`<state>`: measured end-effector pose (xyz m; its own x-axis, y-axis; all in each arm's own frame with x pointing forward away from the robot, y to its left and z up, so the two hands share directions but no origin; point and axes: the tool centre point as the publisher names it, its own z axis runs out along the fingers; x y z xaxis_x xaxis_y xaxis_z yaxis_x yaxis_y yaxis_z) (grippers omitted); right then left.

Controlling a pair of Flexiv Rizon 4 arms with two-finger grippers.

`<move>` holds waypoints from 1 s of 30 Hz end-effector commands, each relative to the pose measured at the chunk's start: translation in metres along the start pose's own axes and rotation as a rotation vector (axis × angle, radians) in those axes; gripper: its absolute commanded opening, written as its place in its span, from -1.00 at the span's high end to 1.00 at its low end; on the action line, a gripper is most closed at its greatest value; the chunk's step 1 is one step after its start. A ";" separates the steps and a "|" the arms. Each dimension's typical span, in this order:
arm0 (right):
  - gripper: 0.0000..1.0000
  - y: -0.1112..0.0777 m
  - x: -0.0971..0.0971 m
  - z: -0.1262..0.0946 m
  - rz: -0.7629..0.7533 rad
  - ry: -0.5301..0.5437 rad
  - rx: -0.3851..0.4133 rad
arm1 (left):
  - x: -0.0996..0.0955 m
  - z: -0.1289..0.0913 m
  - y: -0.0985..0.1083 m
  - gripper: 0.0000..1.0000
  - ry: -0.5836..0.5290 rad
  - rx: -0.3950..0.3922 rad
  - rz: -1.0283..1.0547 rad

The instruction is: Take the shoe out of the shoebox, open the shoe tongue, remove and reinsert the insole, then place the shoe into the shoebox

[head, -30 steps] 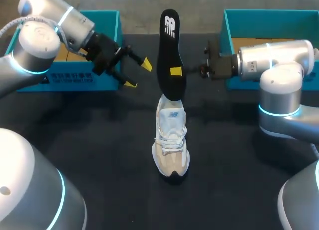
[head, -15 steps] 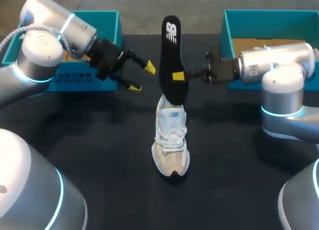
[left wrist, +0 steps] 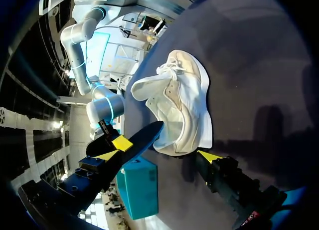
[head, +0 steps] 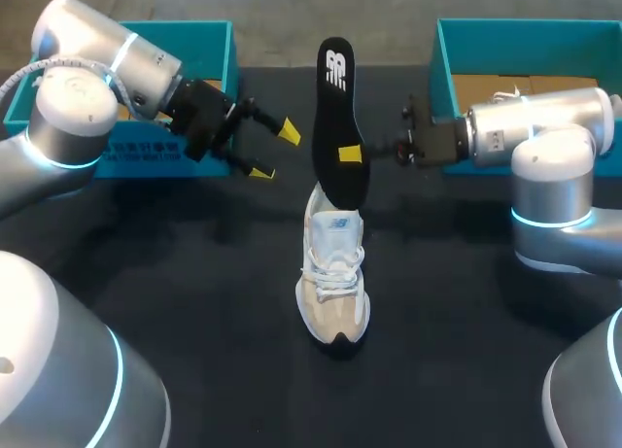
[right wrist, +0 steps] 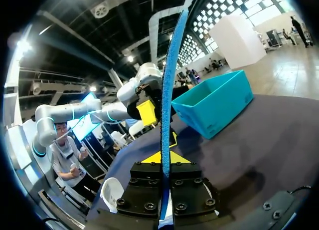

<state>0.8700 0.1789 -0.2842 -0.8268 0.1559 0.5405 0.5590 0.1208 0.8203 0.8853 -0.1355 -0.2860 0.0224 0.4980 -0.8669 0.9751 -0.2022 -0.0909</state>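
Teal shoebox (head: pixel 525 30) back right; insole (head: pixel 335 108) upright over shoe (head: pixel 333 273)

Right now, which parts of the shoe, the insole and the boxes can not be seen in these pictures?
- Head view: the flat black insole, held in the right gripper, covers the heel opening of the white and beige lace-up sneaker.
- Head view: my left arm hides most of the inside of the left teal cardboard shoebox.
- Right wrist view: the insole stands edge-on, so both faces are hidden.
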 end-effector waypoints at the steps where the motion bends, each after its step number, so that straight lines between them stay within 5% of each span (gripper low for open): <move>1: 1.00 -0.004 0.000 0.005 0.005 0.001 -0.003 | 0.000 0.000 0.000 -1.00 0.001 0.001 0.001; 30: 1.00 -0.013 0.002 0.002 0.022 0.010 -0.015 | 0.000 0.000 0.000 -1.00 0.001 0.001 0.001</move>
<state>0.8624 0.1792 -0.2939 -0.8157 0.1443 0.5601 0.5754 0.1037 0.8113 0.8855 -0.1350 -0.2858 0.0226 0.4987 -0.8665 0.9748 -0.2032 -0.0916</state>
